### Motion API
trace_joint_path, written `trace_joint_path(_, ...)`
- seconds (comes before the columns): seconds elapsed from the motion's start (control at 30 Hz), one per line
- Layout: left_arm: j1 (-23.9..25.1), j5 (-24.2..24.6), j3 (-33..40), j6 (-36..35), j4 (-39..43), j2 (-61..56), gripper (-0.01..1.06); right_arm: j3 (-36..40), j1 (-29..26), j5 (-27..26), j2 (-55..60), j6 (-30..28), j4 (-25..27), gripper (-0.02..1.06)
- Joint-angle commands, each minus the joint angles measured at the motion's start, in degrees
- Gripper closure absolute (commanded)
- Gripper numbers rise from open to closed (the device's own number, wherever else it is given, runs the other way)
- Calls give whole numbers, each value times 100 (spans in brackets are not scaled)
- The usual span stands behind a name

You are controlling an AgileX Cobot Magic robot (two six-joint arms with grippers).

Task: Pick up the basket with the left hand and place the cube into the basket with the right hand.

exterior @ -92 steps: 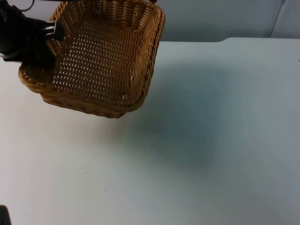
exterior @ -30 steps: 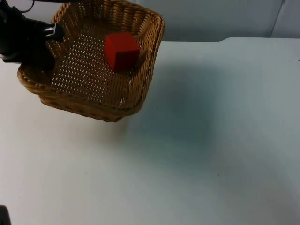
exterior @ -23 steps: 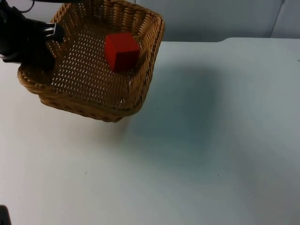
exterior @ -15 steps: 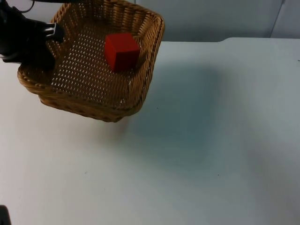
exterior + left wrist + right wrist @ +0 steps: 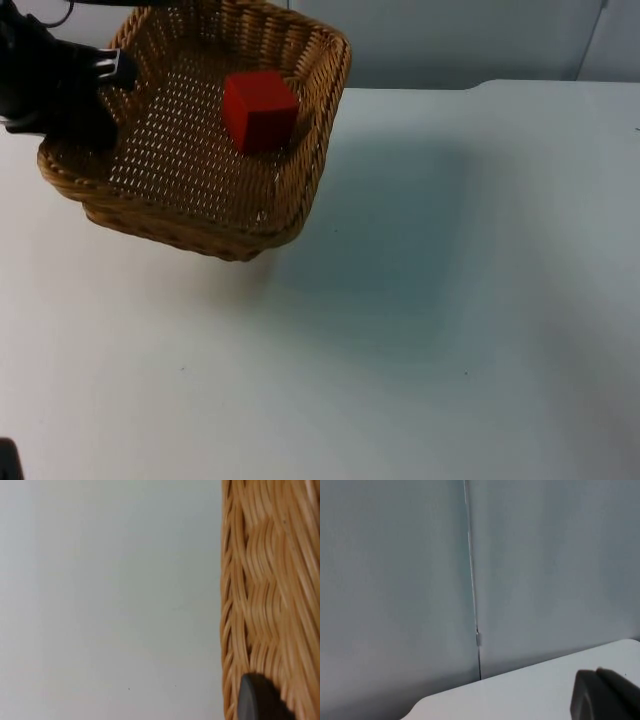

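**A:** Start with the biggest thing. What did the table [image 5: 430,330] carry?

**B:** Very little. The white table ran up to the grey partition wall [image 5: 470,40] at twelve o'clock. A soft shadow lay on the table from about the centre toward one to two o'clock, just under and beside the basket [image 5: 200,200].

**A:** And the basket itself?

**B:** A square wicker one, out toward ten to eleven o'clock in the top view, tilted, its near edge clear of the table with shadow beneath — I judged it lifted, not resting. Holding it up that way presumably gave the other arm an open mouth to drop into.

**A:** The cube?

**B:** The red cube [image 5: 259,109] lay inside the basket on the woven floor, toward the far, one-o'clock side of it, near the rim but apart from it. By that, the placing looked done.

**A:** What held the basket?

**B:** The left end effector [image 5: 85,95], at the basket's nine-o'clock rim. Its fingers were pinched on the wicker wall; in the left wrist view a black fingertip [image 5: 257,700] pressed against the weave of the basket [image 5: 265,580], with bare table [image 5: 100,605] alongside.

**A:** And the right end effector?

**B:** The right wrist view looked at the partition wall [image 5: 545,555] and a strip of table edge [image 5: 520,690], so I judged that arm pulled back and waiting — whether its fingers were spread or together, I could not tell.
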Motion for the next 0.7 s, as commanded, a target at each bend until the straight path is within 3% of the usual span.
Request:
trace_joint_path(0.0,-11,-84,-17,-19,-172,-51,105,8,-23,-28,-8,2,-17,105)
trace_joint_path(0.37,-11,54,-17,7,-338,24,105,8,-23,-28,-8,2,163,105)
trace_joint_path(0.5,-11,689,-17,154,-394,433,105,8,-23,-28,-8,2,178,105)
trace_joint_path(0.67,-11,964,-17,213,-686,875,105,8,-23,-28,-8,2,178,105)
